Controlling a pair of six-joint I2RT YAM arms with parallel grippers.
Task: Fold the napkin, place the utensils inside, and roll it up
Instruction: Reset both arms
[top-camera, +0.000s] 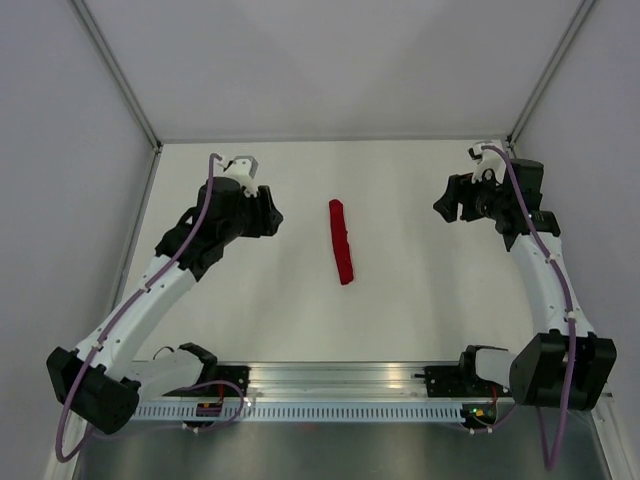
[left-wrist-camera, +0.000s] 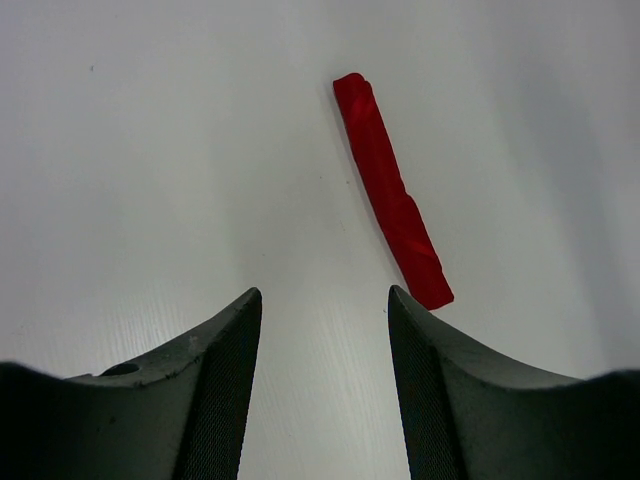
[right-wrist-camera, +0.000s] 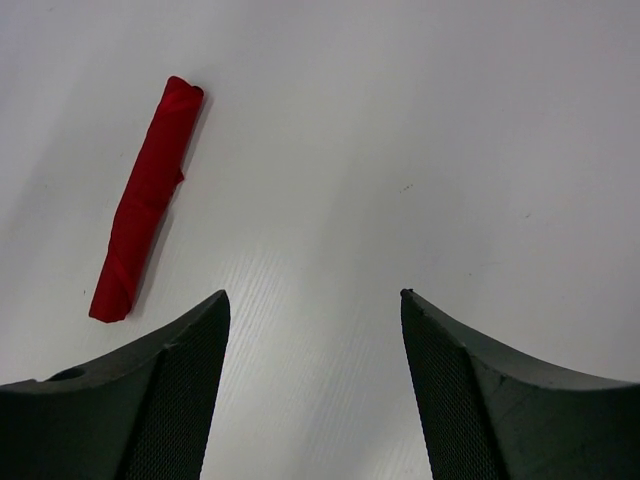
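Observation:
The red napkin (top-camera: 342, 241) lies rolled into a tight narrow tube on the white table, near the middle. It also shows in the left wrist view (left-wrist-camera: 391, 189) and in the right wrist view (right-wrist-camera: 145, 200). No utensils show; whether any are inside the roll is hidden. My left gripper (top-camera: 274, 213) is open and empty, off to the left of the roll, apart from it; the left wrist view (left-wrist-camera: 324, 296) shows bare table between its fingers. My right gripper (top-camera: 447, 203) is open and empty, well to the right of the roll, as the right wrist view (right-wrist-camera: 314, 295) shows.
The white table (top-camera: 400, 300) is walled by grey panels at the left, back and right. A metal rail (top-camera: 340, 385) with the arm bases runs along the near edge.

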